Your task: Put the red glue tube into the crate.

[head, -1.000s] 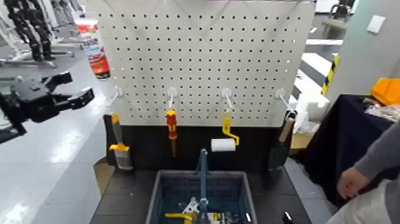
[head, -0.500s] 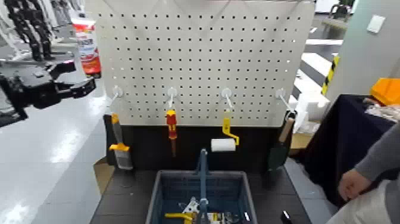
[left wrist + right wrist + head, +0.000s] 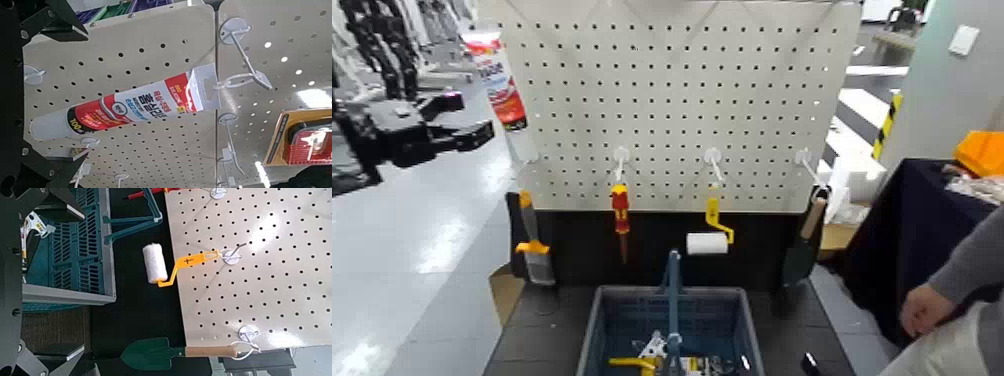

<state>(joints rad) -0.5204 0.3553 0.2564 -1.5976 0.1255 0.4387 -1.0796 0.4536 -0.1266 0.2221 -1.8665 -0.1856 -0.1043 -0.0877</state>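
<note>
The red glue tube (image 3: pixel 500 85) hangs at the upper left edge of the white pegboard (image 3: pixel 732 90); the left wrist view shows it (image 3: pixel 133 106) on a white hook, red and white with dark print. My left gripper (image 3: pixel 472 115) is open, raised just left of the tube at its lower end, with the tube's lower end between its fingers (image 3: pixel 59 22) in the wrist view. The grey-blue crate (image 3: pixel 602 320) stands below the board at bottom centre. My right gripper (image 3: pixel 39 280) is open above the crate (image 3: pixel 78 258), out of the head view.
On the board's hooks hang a brush (image 3: pixel 532 245), a red-and-yellow screwdriver (image 3: pixel 620 212), a yellow paint roller (image 3: pixel 709 235) and a trowel (image 3: pixel 802 250). Small tools lie in the crate. A person's hand (image 3: pixel 924 305) is at the right, beside a dark-draped table (image 3: pixel 902 230).
My left gripper has risen and moved closer to the board. The tube swung left, then back to the right.
</note>
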